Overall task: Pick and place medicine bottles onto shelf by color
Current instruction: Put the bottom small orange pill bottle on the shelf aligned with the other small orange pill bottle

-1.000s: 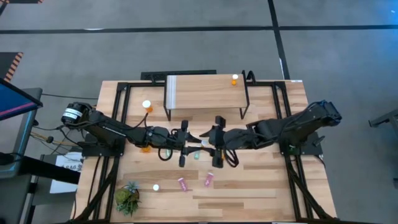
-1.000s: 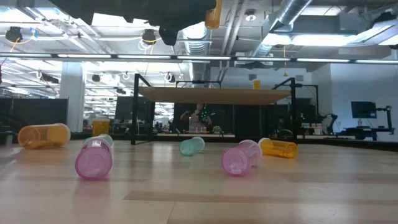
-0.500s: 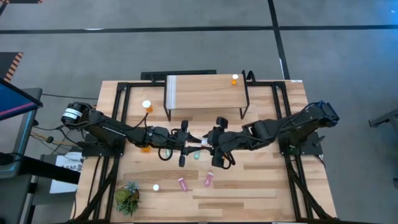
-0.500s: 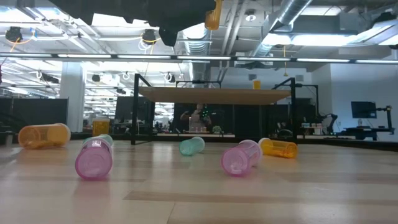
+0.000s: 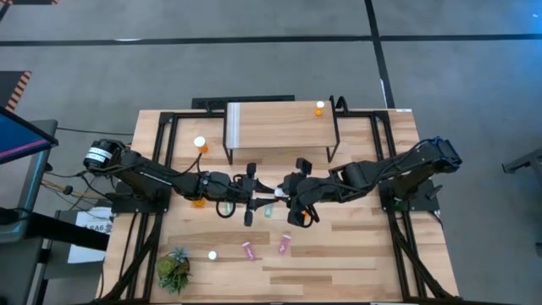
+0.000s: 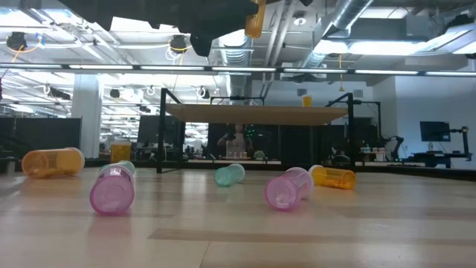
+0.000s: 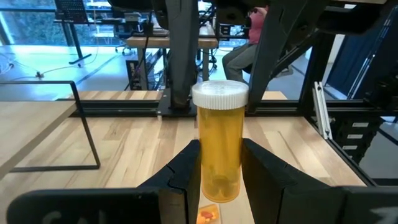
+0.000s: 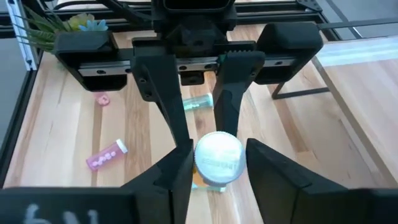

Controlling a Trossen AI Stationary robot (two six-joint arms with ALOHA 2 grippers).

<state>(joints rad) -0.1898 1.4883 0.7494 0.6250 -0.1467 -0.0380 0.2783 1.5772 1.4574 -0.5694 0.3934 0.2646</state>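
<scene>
Orange bottle is clamped upright-in-frame in our left gripper, and over the last second our right gripper has crept in from the other side, so its fingers now pinch the white cap from both sides, as far as we can tell. We read that as a mid-air handover about to happen, with the shelf just beyond both claws and one small orange bottle already on it. Both arms are stretched in high, the right claw tilted down, wrists nose to nose above mid-table.
</scene>
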